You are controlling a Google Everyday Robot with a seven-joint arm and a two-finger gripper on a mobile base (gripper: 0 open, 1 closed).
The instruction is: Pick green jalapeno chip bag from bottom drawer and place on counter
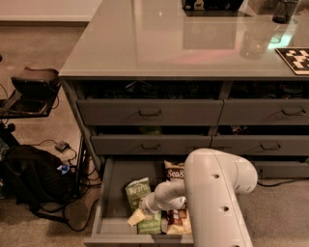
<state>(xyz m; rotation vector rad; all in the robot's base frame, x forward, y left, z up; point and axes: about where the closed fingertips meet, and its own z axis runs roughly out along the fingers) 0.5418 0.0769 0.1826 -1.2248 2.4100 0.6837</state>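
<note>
— Carpeted floor lies open to the left of the cabinet, broken by a black backpack (pixel 29 181) and loose cables (pixel 72 159) near the front left corner of the counter (pixel 159 38). What room is there around the drawers?

— The bottom drawer (pixel 104 202) stands pulled out well past the counter's front edge, under the left half of the cabinet. The upper handled drawer (pixel 149 113) and the middle handled drawer (pixel 150 144) sit back beneath that edge.

— And on top?

— A wide glossy stretch runs along the front and left edges. A checkered board (pixel 295 59) lies at the right edge, a clear glass (pixel 253 43) is near it, and a dark cup (pixel 285 9) stands toward the far right corner.

— How is the arm posed?

— The thick white arm (pixel 217 193) rises from the bottom of the view, rounds at an elbow, and a slimmer forearm slants down and left into the drawer. The gripper (pixel 136 218) sits low near the drawer's front wall, over the middle of the green Kettle bag (pixel 138 189).

— Spread or closed?

— I cannot tell.

— The task's bag?

— The green jalapeno chip bag (pixel 150 225) lies at the drawer's front, right under the gripper; whether they touch is unclear. A brown bag (pixel 179 219) is partly hidden by the arm.
</note>
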